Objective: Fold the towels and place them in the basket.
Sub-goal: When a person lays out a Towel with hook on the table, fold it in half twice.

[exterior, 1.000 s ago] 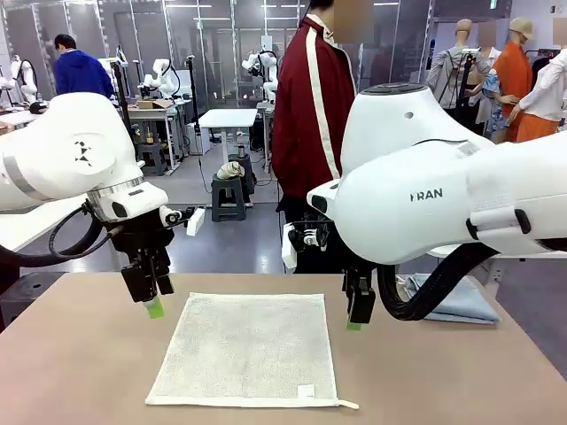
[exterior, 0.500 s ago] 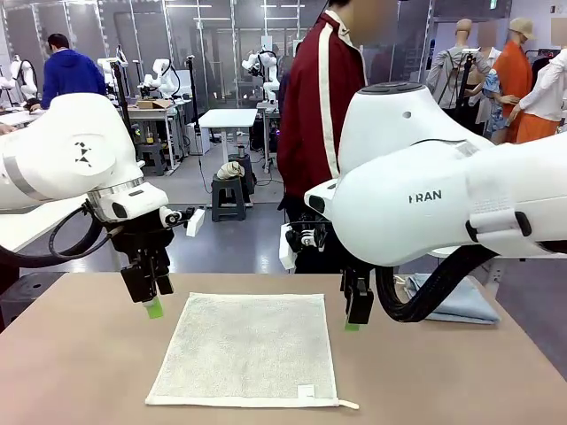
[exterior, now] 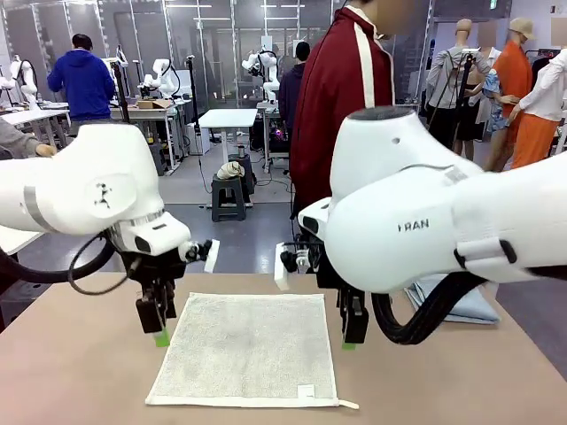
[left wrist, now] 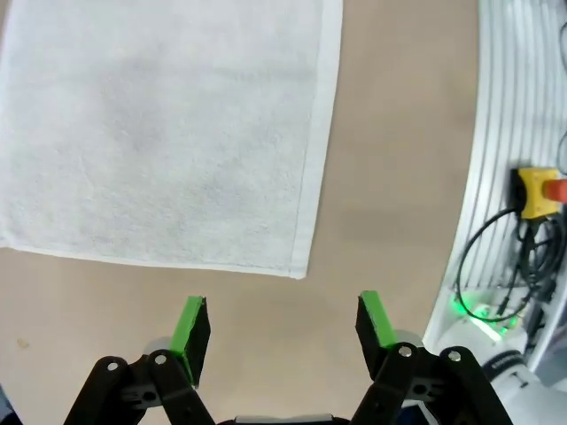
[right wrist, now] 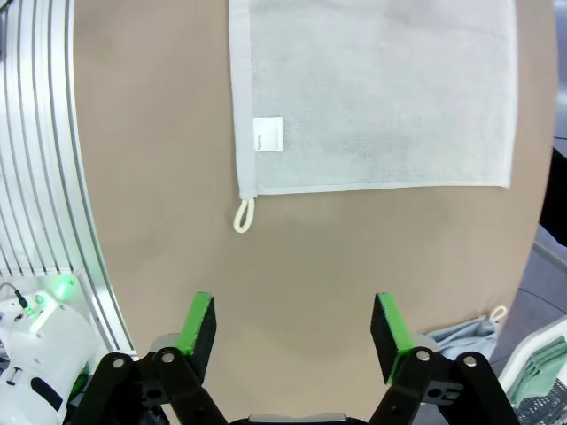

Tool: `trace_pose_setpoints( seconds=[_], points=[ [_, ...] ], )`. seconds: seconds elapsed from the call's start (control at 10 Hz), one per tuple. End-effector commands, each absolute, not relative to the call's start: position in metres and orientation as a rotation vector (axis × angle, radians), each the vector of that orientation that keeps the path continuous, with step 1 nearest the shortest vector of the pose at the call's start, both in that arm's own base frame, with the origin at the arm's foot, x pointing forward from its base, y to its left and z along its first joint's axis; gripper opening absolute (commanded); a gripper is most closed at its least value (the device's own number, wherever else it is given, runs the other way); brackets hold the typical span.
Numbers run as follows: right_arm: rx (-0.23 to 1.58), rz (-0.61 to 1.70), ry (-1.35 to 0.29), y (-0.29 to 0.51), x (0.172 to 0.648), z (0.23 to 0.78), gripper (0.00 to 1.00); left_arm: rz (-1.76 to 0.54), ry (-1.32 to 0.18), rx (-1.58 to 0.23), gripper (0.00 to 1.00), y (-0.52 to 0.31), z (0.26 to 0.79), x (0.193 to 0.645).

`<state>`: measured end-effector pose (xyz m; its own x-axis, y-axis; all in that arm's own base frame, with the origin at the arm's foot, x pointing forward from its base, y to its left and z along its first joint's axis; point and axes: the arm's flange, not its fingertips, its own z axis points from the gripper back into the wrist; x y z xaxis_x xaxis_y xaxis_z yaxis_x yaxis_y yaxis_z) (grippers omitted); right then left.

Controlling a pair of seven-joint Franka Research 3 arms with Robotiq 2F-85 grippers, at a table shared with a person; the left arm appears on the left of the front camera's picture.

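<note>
A cream-white towel (exterior: 248, 348) lies flat and spread out in the middle of the table, with a small label and a hanging loop at its near right corner. A pale blue towel (exterior: 461, 301) lies crumpled at the table's far right, partly behind my right arm. My left gripper (exterior: 159, 335) hangs open just off the white towel's left edge, fingers pointing down. In the left wrist view the white towel (left wrist: 168, 133) lies ahead of the open left gripper (left wrist: 285, 323). My right gripper (exterior: 352, 341) hangs open beside the towel's right edge. The right wrist view shows the white towel (right wrist: 381, 97) beyond the open right gripper (right wrist: 292, 326). The basket is partly in view at the lower right of the right wrist view.
A person in a dark red jacket (exterior: 341, 97) stands at the far side of the table. The brown tabletop (exterior: 80, 372) has free room left and right of the towel. An aluminium frame with cables (left wrist: 523, 221) runs along the table's near edge.
Both arms have come down and inward toward the white towel's side edges. The person behind the table has shifted to the right.
</note>
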<state>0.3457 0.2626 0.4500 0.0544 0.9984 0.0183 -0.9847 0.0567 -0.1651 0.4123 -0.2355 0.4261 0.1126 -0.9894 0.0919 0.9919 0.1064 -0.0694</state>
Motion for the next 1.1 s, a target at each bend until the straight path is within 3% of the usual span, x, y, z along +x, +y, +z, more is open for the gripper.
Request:
trace_pose_setpoints(
  seconds=[0.0,0.1,0.5,1.0],
  points=[
    [-0.083,1.459,-0.123,0.271,0.344,0.427,1.0,-1.405,0.01,-0.05,0.84,-0.243,0.409,0.405],
    [-0.066,1.448,-0.117,0.272,0.342,0.416,1.0,-1.39,0.02,-0.039,1.0,-0.241,0.397,0.401],
    [-0.039,1.434,-0.098,0.283,0.34,0.383,1.0,-1.494,-0.012,-0.054,1.0,-0.232,0.358,0.388],
    [-0.076,1.436,-0.118,0.284,0.337,0.356,1.0,-1.617,-0.071,0.086,1.0,-0.237,0.327,0.378]
  ],
)
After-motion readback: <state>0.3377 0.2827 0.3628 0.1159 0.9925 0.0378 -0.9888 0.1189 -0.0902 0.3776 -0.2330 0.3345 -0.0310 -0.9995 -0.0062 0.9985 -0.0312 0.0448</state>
